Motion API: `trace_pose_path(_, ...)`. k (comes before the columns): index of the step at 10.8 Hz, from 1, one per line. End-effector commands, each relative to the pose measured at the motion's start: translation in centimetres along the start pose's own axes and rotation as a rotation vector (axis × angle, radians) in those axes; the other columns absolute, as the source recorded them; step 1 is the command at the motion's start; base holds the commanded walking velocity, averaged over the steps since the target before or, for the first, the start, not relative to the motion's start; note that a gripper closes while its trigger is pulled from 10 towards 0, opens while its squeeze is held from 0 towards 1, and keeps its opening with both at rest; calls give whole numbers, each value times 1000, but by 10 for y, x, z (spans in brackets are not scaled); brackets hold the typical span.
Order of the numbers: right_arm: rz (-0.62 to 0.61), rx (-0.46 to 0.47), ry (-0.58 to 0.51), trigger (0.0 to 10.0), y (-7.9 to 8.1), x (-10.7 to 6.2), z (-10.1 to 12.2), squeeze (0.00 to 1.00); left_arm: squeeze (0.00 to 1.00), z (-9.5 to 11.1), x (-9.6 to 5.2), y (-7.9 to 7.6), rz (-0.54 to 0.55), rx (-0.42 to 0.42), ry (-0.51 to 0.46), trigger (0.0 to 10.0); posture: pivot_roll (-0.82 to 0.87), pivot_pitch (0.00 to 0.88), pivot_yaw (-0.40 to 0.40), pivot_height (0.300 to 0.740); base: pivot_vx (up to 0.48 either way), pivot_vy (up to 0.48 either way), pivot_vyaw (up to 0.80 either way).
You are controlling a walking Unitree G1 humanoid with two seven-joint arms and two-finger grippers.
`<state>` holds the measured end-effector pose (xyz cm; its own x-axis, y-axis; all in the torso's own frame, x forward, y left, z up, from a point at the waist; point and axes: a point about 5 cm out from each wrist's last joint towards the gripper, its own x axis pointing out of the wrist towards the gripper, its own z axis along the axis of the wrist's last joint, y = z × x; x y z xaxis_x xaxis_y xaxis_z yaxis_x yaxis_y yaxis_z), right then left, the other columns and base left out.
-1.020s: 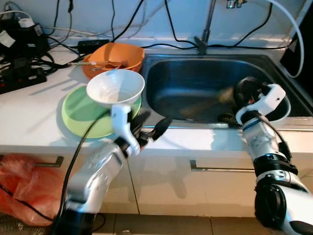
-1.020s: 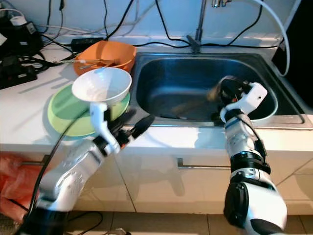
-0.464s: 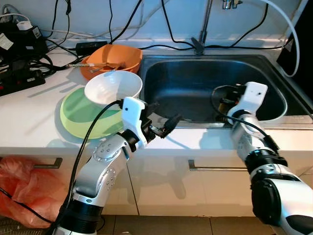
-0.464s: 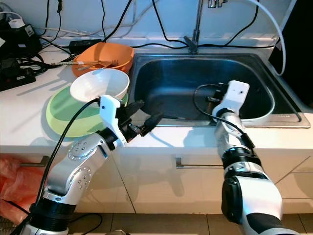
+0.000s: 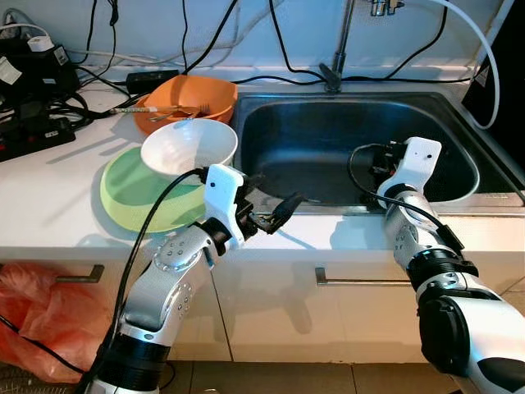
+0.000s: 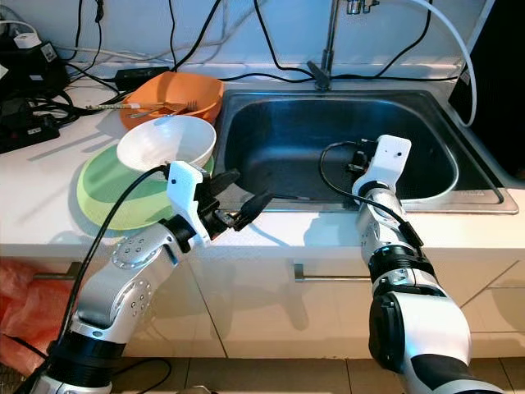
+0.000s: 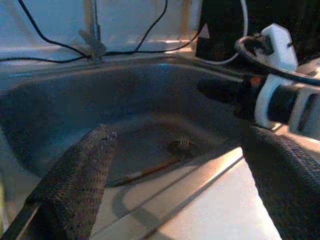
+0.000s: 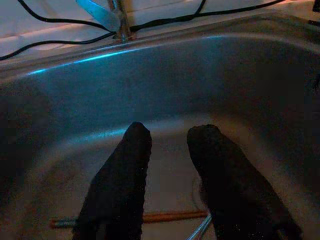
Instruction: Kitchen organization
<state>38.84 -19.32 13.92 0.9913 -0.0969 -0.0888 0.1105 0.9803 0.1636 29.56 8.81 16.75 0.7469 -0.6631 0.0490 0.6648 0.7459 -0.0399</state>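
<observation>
My right tool (image 8: 167,150) has swung from the sink's (image 5: 271,123) right wall to hang over the basin, fingers slightly apart and empty — the chopsticks (image 8: 170,217) lie on the sink floor below it; my left tool (image 5: 271,209), released, has settled at the desk's (image 5: 49,197) near edge, beside the white bowl (image 5: 189,148) on the green plate (image 5: 131,193); nothing is grasped yet.
</observation>
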Motion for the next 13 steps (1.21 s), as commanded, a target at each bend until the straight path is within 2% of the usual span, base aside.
trace_pose_path(1,46,11,50,10000,10,-4,-16,1000,0,12,3,9,54,75,-23,10000,135,43,43,740,0,0,0)
trace_pose_path(2,107,20,9,10000,21,-3,-10,1000,106,24,1,23,144,139,-58,10000,133,42,43,740,0,0,0)
trace_pose_path(3,182,43,-24,10000,32,-4,-7,1000,1000,39,-2,39,232,183,-109,10000,131,41,42,740,0,0,0)
trace_pose_path(5,378,118,-56,10000,55,-11,-5,1000,1000,61,-9,63,367,249,-178,10000,128,40,43,740,0,0,0)
trace_pose_path(6,436,137,-68,10000,60,-14,-4,1000,1000,66,-13,71,431,251,-202,10000,126,40,43,740,0,0,0)
trace_pose_path(7,523,121,-86,10000,68,-19,-2,1000,1000,69,-23,90,574,251,-216,10000,125,38,41,740,0,0,0)
trace_pose_path(8,583,120,-93,10000,73,-24,-1,710,1000,67,-30,103,668,245,-196,10000,125,36,40,740,0,0,0)
trace_pose_path(9,736,115,-106,10000,86,-35,5,0,1000,62,-40,118,775,213,-162,10000,126,35,39,740,0,0,0)
trace_pose_path(10,856,78,-106,10000,94,-47,7,0,929,57,-46,128,828,160,-131,10000,126,34,40,740,0,0,0)
trace_pose_path(11,942,27,-98,10000,96,-57,6,0,494,55,-49,135,859,135,-109,10000,125,31,41,740,0,0,0)
trace_pose_path(12,1000,-3,-82,10000,95,-66,5,0,267,53,-50,139,878,111,-90,10000,123,31,44,740,0,0,0)
trace_pose_path(13,1044,-19,-64,10000,90,-77,10,0,0,47,-49,144,882,38,-48,10000,119,30,49,740,0,0,0)
